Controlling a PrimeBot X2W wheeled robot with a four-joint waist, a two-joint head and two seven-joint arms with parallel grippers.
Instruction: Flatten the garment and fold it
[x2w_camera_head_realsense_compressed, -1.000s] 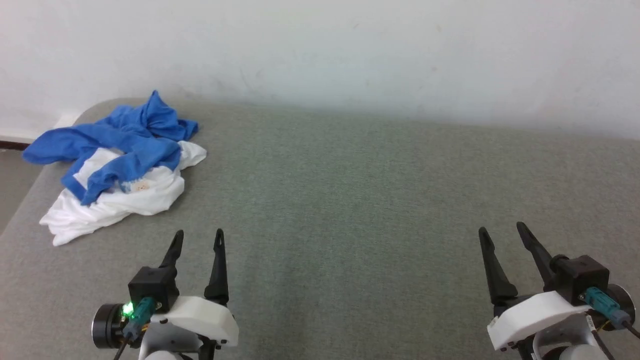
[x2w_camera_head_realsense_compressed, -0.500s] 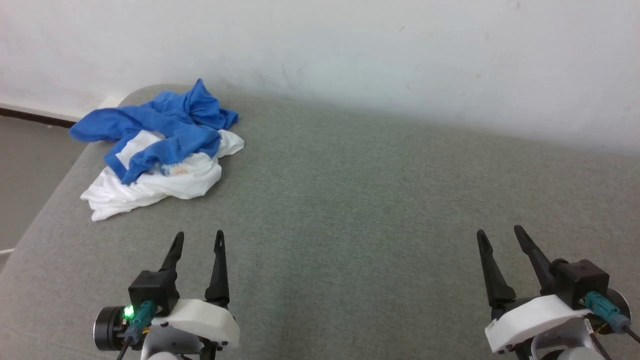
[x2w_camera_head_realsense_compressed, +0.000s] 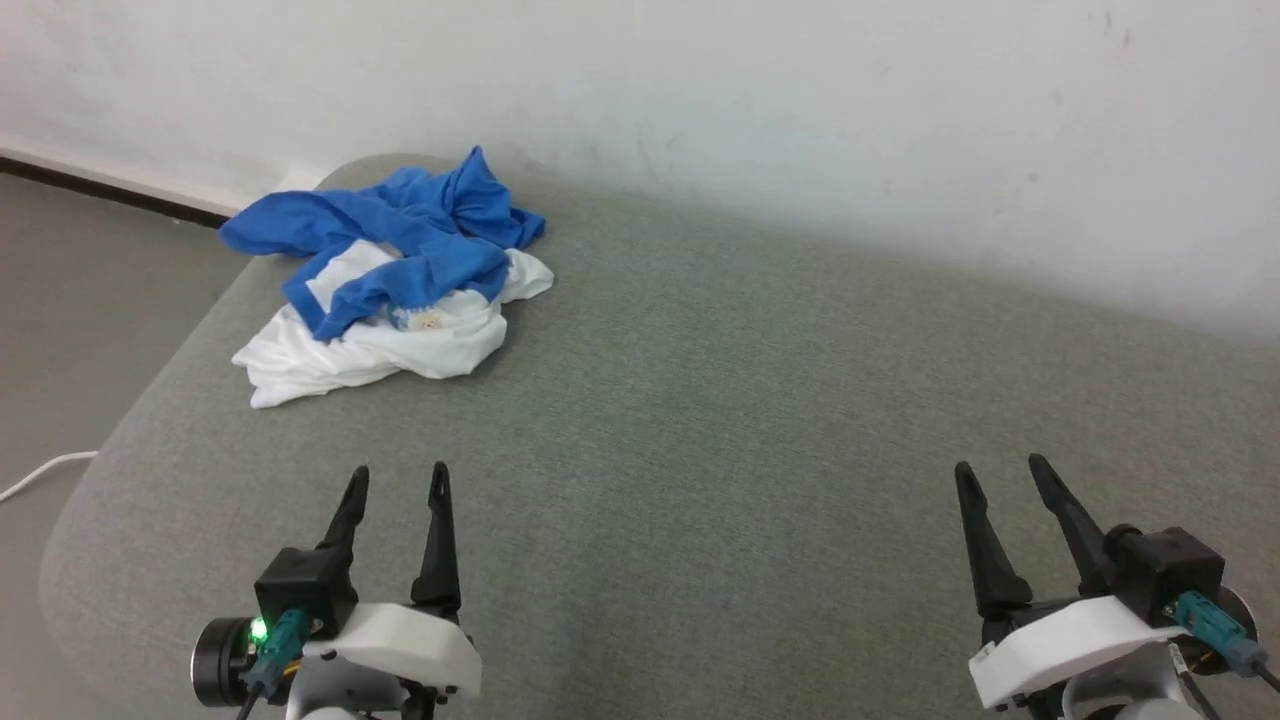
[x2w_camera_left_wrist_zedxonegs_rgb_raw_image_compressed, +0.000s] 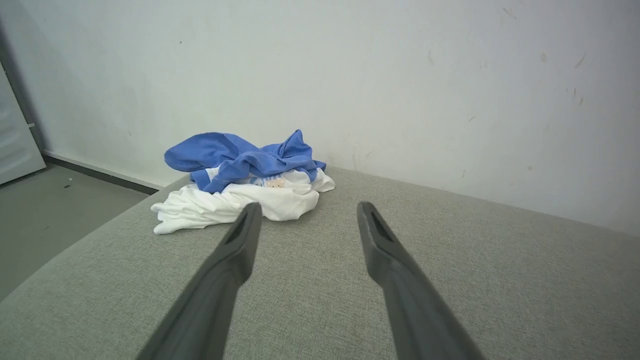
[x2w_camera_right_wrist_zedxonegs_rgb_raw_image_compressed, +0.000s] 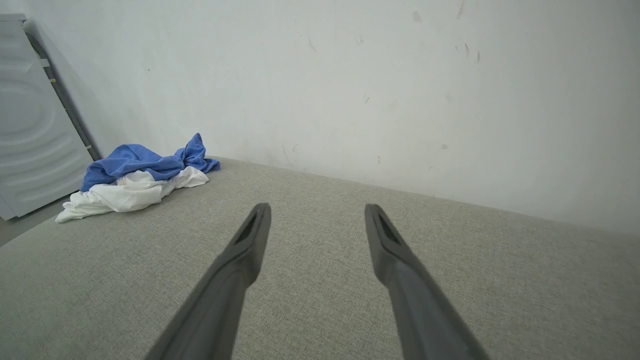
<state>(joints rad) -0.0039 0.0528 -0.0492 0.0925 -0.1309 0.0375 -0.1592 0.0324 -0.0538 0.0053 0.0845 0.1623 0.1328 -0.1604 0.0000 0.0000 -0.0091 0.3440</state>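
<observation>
Nothing of the job is done as far as I can see: the garment (x2w_camera_head_realsense_compressed: 390, 280) lies in a crumpled heap, blue sleeves twisted over the white body and a scrap of the small print showing between them. No part is spread flat and no fold is made. So I judge that all of it is left: reaching the heap, taking hold, drawing it out flat, then folding. It sits at the far left corner of the padded grey worktop (x2w_camera_head_realsense_compressed: 700, 430), close to the wall (x2w_camera_head_realsense_compressed: 700, 90) and near the rounded edge, beyond which the floor (x2w_camera_head_realsense_compressed: 90, 300) shows with a white cable (x2w_camera_head_realsense_compressed: 40, 475) on it. My left jaws are released and grasp nothing, their two dark fingers (x2w_camera_head_realsense_compressed: 436, 540) spread with bare worktop between them. They stand over the near edge, and the heap lies roughly straight ahead of them, well apart. In the left wrist view it sits beyond the tip of the left-hand finger, not between the two. My right jaws are likewise released and empty, fingers (x2w_camera_head_realsense_compressed: 982, 545) apart, over the near right of the worktop. From them the garment is far off, across the surface toward my left.
</observation>
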